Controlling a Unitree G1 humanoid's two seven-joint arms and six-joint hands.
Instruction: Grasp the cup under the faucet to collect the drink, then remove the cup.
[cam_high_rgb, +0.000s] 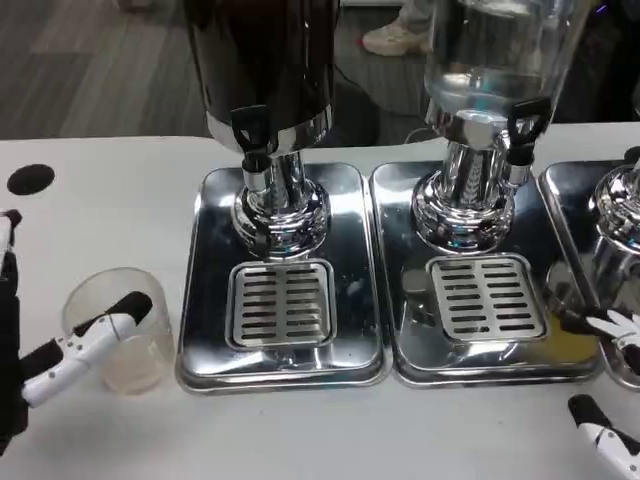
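**Cup standing upright beside the dark dispenser**

The clear cup stands upright on the white desk, mouth up, its long axis vertical, just left of the dark dispenser's steel tray and clear of the faucet. The left hand has fingers laid across its front wall, not yet gripping it. At the lower right edge the right hand shows fingertips spread, holding nothing. A clear dispenser stands alongside.

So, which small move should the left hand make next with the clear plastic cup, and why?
Probably move in around the clear plastic cup and close the fingers on it. The left hand does not yet hold the cup, which stands on the white table beside the tray, not under the faucet.
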